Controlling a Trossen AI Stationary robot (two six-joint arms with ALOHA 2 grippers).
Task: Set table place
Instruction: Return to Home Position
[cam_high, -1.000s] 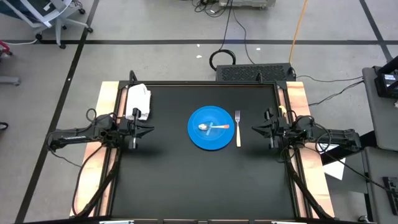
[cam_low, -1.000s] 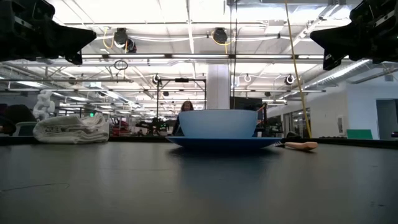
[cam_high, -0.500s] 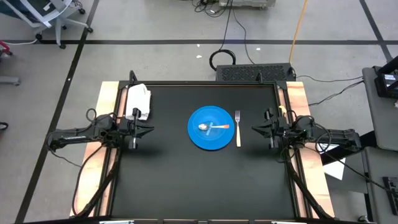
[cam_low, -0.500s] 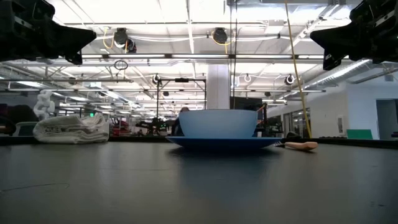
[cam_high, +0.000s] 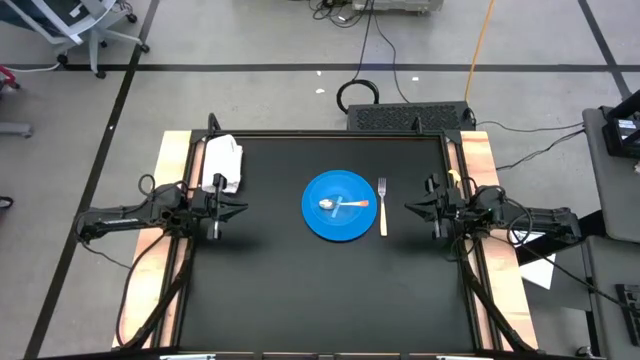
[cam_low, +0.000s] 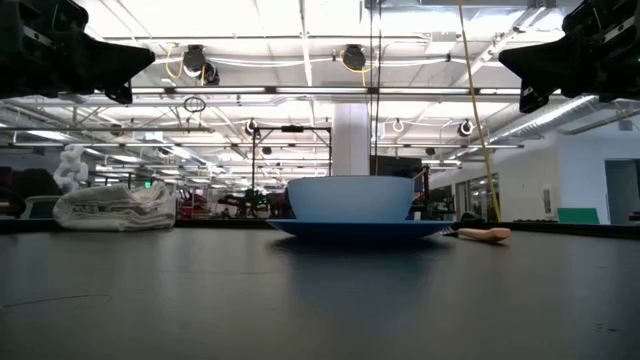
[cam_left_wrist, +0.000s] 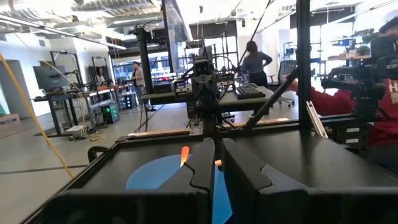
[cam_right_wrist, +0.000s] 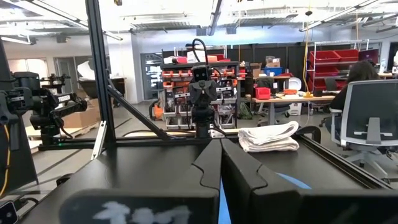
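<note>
A blue plate (cam_high: 339, 206) lies at the middle of the black table (cam_high: 320, 290); a blue bowl stands on it, and a spoon with an orange handle (cam_high: 340, 204) lies in the bowl. A fork (cam_high: 382, 205) lies on the table just right of the plate. A folded white cloth (cam_high: 222, 164) lies at the far left corner. My left gripper (cam_high: 243, 210) hangs above the table's left edge, shut and empty; its fingers show in the left wrist view (cam_left_wrist: 214, 177). My right gripper (cam_high: 408, 207) hangs above the right edge, shut and empty; it also shows in the right wrist view (cam_right_wrist: 221, 171).
Light wooden strips (cam_high: 168, 200) run along the table's left and right sides. In the low view the plate (cam_low: 355, 228) and the cloth (cam_low: 115, 208) stand far back. People and workbenches show in the room beyond.
</note>
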